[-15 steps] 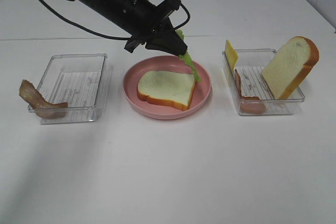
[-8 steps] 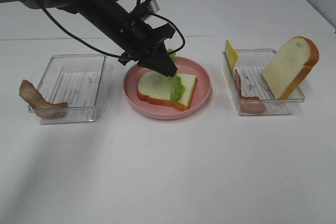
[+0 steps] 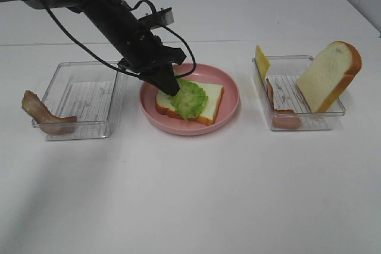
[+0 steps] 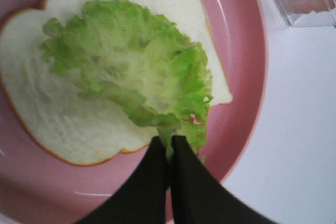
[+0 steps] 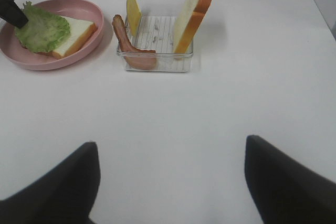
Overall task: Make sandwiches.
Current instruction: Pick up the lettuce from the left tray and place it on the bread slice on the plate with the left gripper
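The fingers of my left gripper (image 4: 169, 143) are pressed together on the stem edge of the lettuce (image 4: 131, 72). I judge that holding it by the edge lets the leaf spread flat over the bread slice (image 4: 63, 124) on the pink plate (image 4: 247, 77). My right gripper (image 5: 170, 179) stands wide apart and holds nothing. It hangs above the table (image 5: 236, 103), facing the tray (image 5: 163, 62) where the second slice (image 5: 191, 17), cheese (image 5: 133, 11) and bacon (image 5: 126, 43) wait.

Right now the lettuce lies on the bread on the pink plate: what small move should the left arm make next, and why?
Probably open the left fingers and release the lettuce: it already lies spread over the bread slice on the plate, yet the fingers are pinched shut on its stem edge.
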Controlling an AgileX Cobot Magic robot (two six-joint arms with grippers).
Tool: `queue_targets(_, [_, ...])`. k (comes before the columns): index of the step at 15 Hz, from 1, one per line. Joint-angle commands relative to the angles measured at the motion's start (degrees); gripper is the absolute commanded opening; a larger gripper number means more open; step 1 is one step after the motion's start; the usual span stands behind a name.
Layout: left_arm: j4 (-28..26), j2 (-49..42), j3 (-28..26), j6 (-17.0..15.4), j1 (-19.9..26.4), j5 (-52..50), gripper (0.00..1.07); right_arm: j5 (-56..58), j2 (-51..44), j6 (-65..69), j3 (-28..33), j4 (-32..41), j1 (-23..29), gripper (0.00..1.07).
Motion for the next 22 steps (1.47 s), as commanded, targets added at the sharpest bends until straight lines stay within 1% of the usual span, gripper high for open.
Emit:
queue_targets(1, [2.23,-1.20,0.11,-0.06,0.00,-3.78,0.00,-0.29,-0.74,-0.11,0.11,-0.17,-0.29,0.73])
queue_targets(3, [2.23,-1.20,0.11,-0.06,-0.40,-6.53,0.01,-0.29,-0.74,-0.11,0.11,-0.17,-0.29,0.73])
queue_targets(4, [2.12,-1.15,0.11,-0.06,-0.40,-7.39,0.04,-0.29,-0.74,-0.11,0.11,-0.17,-0.29,0.73])
queue_targets(5, [1.78,-1.15,0.11,-0.34,-0.46,-7.33,0.06,-0.29,-0.74,-0.11,0.11,-0.17,-0.29,0.73])
queue_targets(6, [1.38,-1.15,0.11,-1.38,-0.46,-6.25,0.08,-0.29,-0.74,-0.11,0.11,-0.17,-0.29,0.73])
queue_targets(8, [1.49,-1.15,0.11,-5.44,-0.46,-4.87,0.10,-0.29,-0.74,-0.11,0.11,-0.17,-0.29,0.73])
queue_targets(9, [1.49,-1.15,0.11,-7.96,-0.46,-3.67,0.12,-0.29,-0.74,-0.11,0.11,-0.17,-0.29,0.73])
queue_targets(10, [1.38,-1.15,0.11,-9.17,-0.46,-3.04,0.13,-0.29,-0.74,-0.11,0.11,-0.17,-0.29,0.73])
queue_targets(11, [1.38,-1.09,0.11,-12.38,-0.46,-2.06,0.15,-0.29,-0.74,-0.11,0.11,-0.17,-0.29,0.73])
queue_targets(12, [1.32,-1.09,0.11,-13.58,-0.46,-1.89,0.16,-0.29,-0.74,-0.11,0.11,-0.17,-0.29,0.73])
queue_targets(13, [0.80,-1.09,0.11,-15.76,-0.46,-1.38,0.20,-0.29,-0.74,-0.11,0.11,-0.17,-0.29,0.73])
queue_targets(15, [0.57,-1.09,0.11,-15.76,-0.46,-1.20,0.36,-0.29,-0.74,-0.11,0.11,-0.17,-0.29,0.73])
queue_targets(17, [-1.03,-1.15,0.11,-15.58,-0.46,-1.15,0.64,-0.29,-0.74,-0.11,0.11,-0.17,-0.29,0.73])
queue_targets(18, [-1.26,-1.60,0.11,-15.24,-0.46,-1.26,0.71,-0.29,-0.74,-0.11,0.11,-0.17,-0.29,0.73])
queue_targets(20, [-0.63,-2.52,0.11,-14.84,-0.46,-1.60,0.73,-0.29,-0.74,-0.11,0.11,-0.17,-0.29,0.73])
queue_targets(22, [3.27,-5.16,0.11,-15.41,-0.17,-1.55,0.73,-0.29,-0.74,-0.11,0.11,-0.17,-0.29,0.73])
